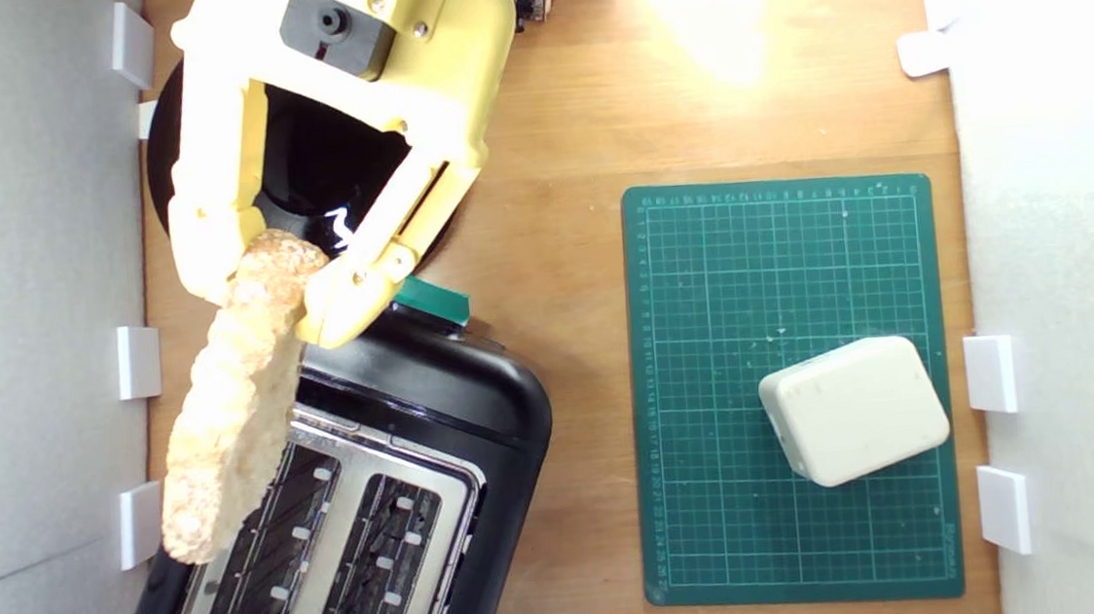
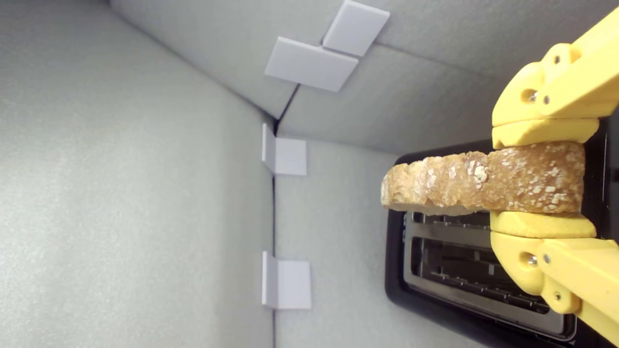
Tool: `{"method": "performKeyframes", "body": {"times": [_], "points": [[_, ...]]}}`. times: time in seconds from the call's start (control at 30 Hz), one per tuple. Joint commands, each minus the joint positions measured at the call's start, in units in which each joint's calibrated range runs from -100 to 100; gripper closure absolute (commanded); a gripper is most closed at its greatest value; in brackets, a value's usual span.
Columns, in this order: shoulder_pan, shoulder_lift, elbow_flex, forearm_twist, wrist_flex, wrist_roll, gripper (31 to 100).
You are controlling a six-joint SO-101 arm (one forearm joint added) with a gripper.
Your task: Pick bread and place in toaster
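I counted one slice of bread (image 1: 228,410), one toaster (image 1: 368,516) with two slots, one round black plate (image 1: 302,170), one green mat (image 1: 788,386), one white block (image 1: 853,410), and eight white brackets along the walls, all on one desk (image 1: 572,129).

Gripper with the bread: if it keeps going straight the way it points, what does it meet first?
Probably the grey wall beyond the toaster: the gripper points nearly level over the toaster, and the held bread would touch first, toward the exterior view's lower left. Depth is unclear.
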Motion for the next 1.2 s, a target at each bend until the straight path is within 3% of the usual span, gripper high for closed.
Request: {"method": "performKeyframes", "body": {"times": [0.0,0.23,0.5,1.17], "points": [[1.4,-0.3,-3.3,0.6,-2.8,0.2,75.6],[1.5,0.7,-3.4,0.6,-2.3,0.2,75.6],[0.7,4.2,-7.3,0.4,6.5,0.2,75.6],[0.6,9.8,-12.8,-0.3,8.7,-0.3,75.6]]}}
